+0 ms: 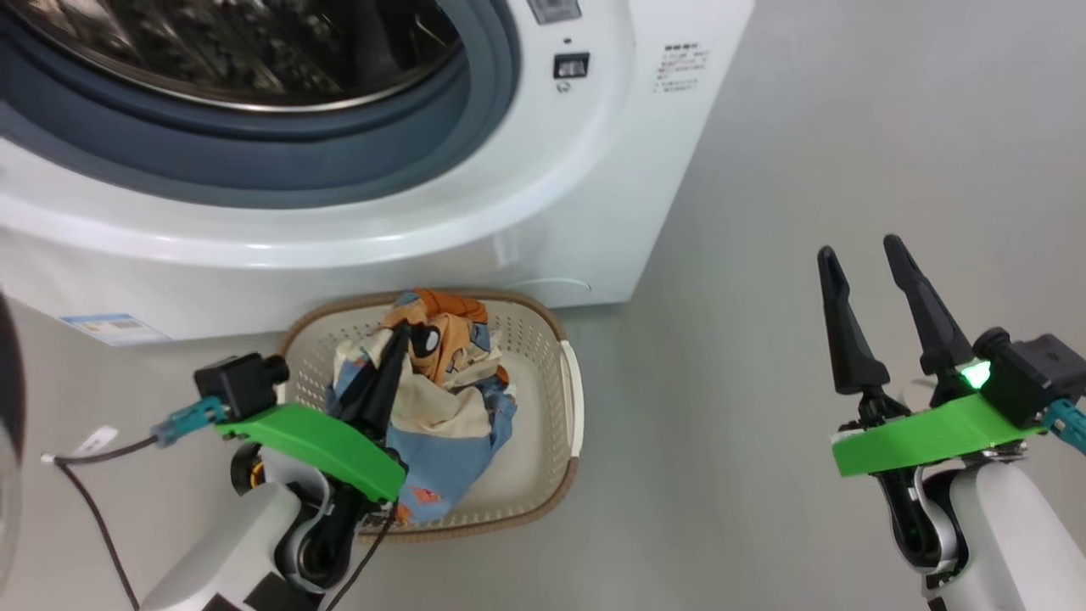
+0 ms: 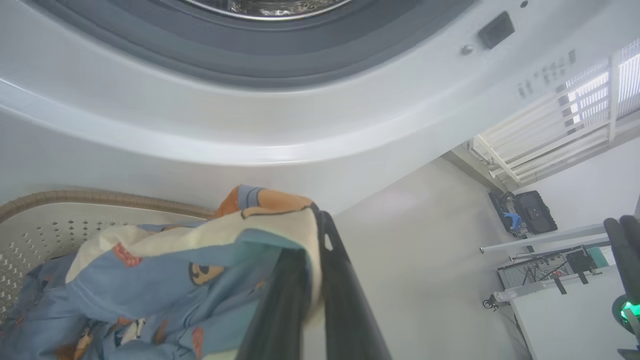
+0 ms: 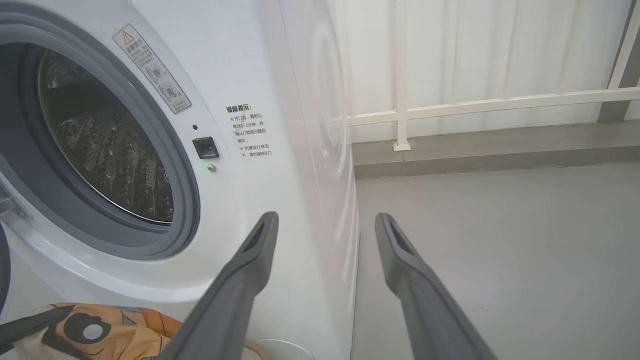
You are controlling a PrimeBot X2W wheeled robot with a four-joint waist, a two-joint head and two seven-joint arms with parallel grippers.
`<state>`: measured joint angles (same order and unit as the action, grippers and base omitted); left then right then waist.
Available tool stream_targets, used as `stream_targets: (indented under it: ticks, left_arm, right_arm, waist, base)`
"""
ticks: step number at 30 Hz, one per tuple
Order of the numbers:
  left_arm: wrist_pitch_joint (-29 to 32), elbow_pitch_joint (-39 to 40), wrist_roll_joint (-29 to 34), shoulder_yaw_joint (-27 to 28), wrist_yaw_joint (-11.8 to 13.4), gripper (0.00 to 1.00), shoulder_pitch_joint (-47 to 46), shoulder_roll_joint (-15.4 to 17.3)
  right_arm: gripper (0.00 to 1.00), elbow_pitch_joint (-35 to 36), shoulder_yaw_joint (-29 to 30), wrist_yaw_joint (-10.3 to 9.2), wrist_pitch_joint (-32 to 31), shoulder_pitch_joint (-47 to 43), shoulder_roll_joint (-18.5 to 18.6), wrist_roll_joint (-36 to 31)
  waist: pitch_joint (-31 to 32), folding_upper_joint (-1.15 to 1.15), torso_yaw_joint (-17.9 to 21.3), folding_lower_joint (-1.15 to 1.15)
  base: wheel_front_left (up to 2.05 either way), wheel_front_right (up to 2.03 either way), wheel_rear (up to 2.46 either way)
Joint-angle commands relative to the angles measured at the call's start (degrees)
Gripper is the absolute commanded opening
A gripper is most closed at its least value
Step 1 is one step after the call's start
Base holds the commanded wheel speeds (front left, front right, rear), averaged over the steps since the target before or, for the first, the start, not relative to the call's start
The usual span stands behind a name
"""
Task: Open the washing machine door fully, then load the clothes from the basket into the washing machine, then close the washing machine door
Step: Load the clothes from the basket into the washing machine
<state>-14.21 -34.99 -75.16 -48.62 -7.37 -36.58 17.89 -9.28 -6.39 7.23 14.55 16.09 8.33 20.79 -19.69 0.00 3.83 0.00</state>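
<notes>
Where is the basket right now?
Head view, lower centre-left: the basket sits on the floor directly in front of the washing machine, with the clothes in it.

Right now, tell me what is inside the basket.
The clothes, a bunched heap of blue and cream-orange fabric, with the left gripper shut on them. Bare basket floor shows beside it; anything under the heap is covered.

White washing machine [image 1: 526,187], steel drum [image 1: 237,51] exposed, door [image 1: 7,373] swung open at far left. Cream perforated basket [image 1: 568,399] just in front; blue and cream-orange clothes [image 1: 450,407] bunched inside.
</notes>
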Motion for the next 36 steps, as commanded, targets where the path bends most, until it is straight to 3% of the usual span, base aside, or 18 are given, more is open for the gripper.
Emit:
stream_targets:
  ticks: [1,12,20,27,30,36]
  left_arm:
    - [-0.8,2.4,1.4,3.7,-0.1,0.00,0.7,1.2]
    - [-0.8,13.1,13.9,19.5,-0.1,0.00,11.0,1.0]
    - [-0.8,18.1,20.9,26.6,-0.1,0.00,16.5,0.6]
    - [-0.8,21.9,29.9,33.2,-0.1,0.00,22.2,-1.4]
    - [-0.8,25.3,35.3,37.8,-0.1,0.00,26.0,-4.9]
    - [-0.8,27.2,34.6,39.3,-0.1,0.00,26.3,-6.6]
  right_arm:
    - [1.00,1.2,-0.5,0.25,0.4,-1.3,0.4,0.1]
    - [1.00,1.2,1.2,0.25,0.4,-5.4,0.5,0.3]
    - [1.00,1.1,1.7,0.25,0.4,-7.2,0.8,0.5]
    - [1.00,1.1,2.2,0.25,0.4,-8.7,0.8,0.5]
    - [1.00,1.6,2.9,0.25,0.4,-9.7,0.9,0.4]
    - [1.00,1.9,3.1,0.25,0.4,-9.4,0.7,0.3]
  waist:
    - [2.7,0.00,-1.8,0.00]
    - [7.0,0.00,-3.0,0.00]
    - [8.9,0.00,-3.3,0.00]
    - [10.0,0.00,-3.4,0.00]
    - [9.8,0.00,-3.3,0.00]
    - [8.3,0.00,-2.8,0.00]
  base:
    - [0.00,0.00,0.00]
    - [0.00,0.00,0.00]
    - [0.00,0.00,0.00]
    - [0.00,0.00,0.00]
    - [0.00,0.00,0.00]
    - [0.00,0.00,0.00]
